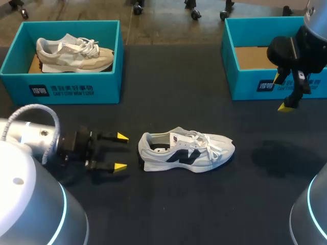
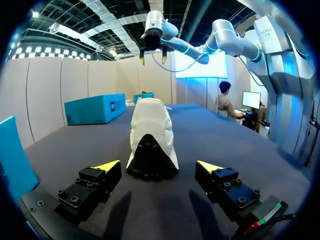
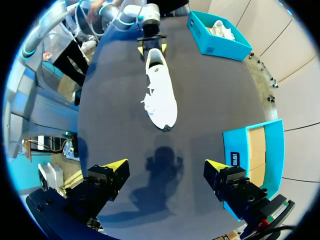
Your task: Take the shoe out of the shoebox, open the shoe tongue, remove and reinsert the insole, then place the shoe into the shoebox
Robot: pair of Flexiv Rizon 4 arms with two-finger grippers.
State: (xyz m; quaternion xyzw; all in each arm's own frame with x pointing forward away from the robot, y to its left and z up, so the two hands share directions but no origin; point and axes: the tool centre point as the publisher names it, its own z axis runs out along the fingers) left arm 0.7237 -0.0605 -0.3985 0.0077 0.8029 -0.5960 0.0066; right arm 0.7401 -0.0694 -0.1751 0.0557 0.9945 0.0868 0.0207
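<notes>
Two teal shoeboxes stand at the table's far edge, well apart. The left shoebox holds a beige sneaker, and the right shoebox shows its brown cardboard floor. The white sneaker with a dark side logo lies out on the table's middle. It is upright on its sole, its heel towards the left gripper and its laces loose over the tongue.

The head view shows the left gripper low, just short of the heel, its yellow-tipped fingers spread and holding nothing. The right gripper hangs in front of the right shoebox, well away from the sneaker.

The left wrist view alone shows the dark heel patch of the white sneaker square on. The heel sits ahead of the left gripper, in line with the gap between its fingers but not touching either. The right gripper is high above the far end.

The right wrist view looks straight down past the right gripper, whose fingers are wide apart and empty. Here the sneaker's open collar and inner lining show from above. The left gripper is at its heel, and the right shoebox is beside the right-hand finger.

The table is covered in dark, matte cloth — the raised arm's shadow falls on it.
</notes>
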